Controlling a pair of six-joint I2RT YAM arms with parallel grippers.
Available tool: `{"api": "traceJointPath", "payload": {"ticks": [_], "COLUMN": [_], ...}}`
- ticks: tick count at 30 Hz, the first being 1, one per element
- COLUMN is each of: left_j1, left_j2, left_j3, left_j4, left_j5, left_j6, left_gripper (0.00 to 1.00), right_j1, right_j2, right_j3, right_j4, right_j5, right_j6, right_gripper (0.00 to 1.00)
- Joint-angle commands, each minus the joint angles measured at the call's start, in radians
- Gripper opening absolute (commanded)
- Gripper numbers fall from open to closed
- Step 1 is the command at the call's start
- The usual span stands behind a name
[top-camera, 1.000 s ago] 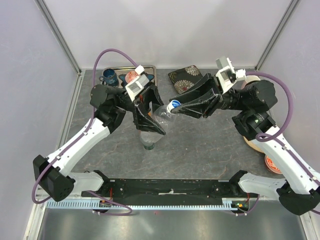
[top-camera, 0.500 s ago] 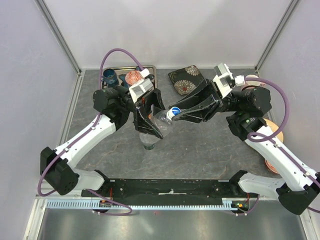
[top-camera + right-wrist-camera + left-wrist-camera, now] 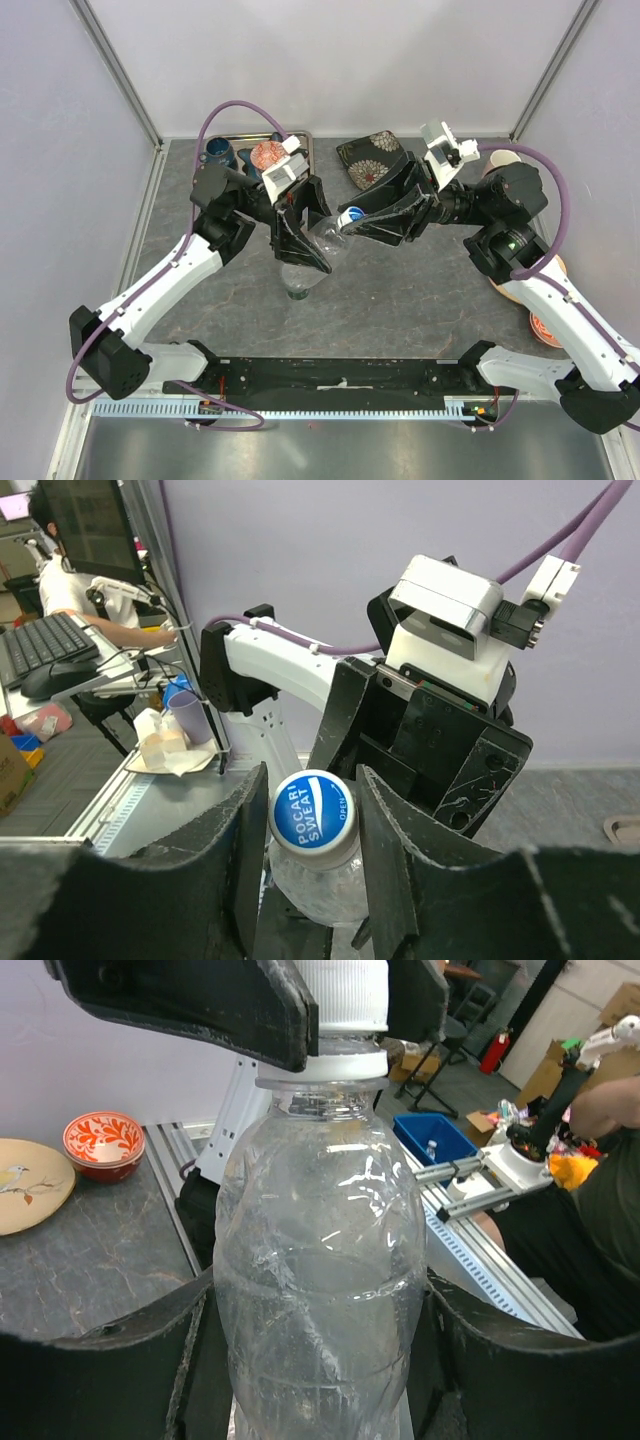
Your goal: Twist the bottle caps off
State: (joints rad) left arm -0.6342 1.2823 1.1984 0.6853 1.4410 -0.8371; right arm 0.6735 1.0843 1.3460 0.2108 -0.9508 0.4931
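In the right end effector [image 3: 312,774]: cap [image 3: 311,811], grip unclear; left end effector [image 3: 320,1380] clamps bottle [image 3: 320,1230].

Blue mug [image 3: 217,153], floral plate [image 3: 370,157], red bowl [image 3: 103,1141]

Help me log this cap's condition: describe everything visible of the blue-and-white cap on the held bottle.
The blue-and-white cap is small, round, plastic-looking: blue top printed POCARI SWEAT in white, white ribbed side. It sits on the neck of the clear bottle, above a white collar ring; the bottle leans toward the right arm. The fingers of the right gripper flank it closely; whether they press it cannot be told.
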Motion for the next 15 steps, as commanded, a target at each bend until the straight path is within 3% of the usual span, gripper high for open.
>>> {"api": "traceJointPath", "payload": {"ticks": [1,5,10,15], "left_j1": [0.013,0.013,0.013,0.013], "left_j2": [-0.023,-0.038,-0.044,-0.051], "left_j3": [0.041,0.038,0.038,0.05], "left_j4": [-0.177,-0.234,-0.274,-0.375], "left_j5": [-0.151,-0.163,-0.179,-0.224], "left_j6": [0.151,0.196,0.236,0.306], "left_gripper": [0.47,0.47,0.47,0.48], "right_j1": [0.023,0.023,0.021,0.021], "right_j2": [0.008,0.006,0.005,0.02], "right_j3": [0.022,0.031,0.05,0.122], "right_j4": [-0.096,-0.1,-0.129,-0.261], "right_j5": [-0.005,0.023,0.089,0.3], "right_j6": [0.013,0.015,0.012,-0.028], "right_gripper": [0.47,0.54,0.77,0.86]}}
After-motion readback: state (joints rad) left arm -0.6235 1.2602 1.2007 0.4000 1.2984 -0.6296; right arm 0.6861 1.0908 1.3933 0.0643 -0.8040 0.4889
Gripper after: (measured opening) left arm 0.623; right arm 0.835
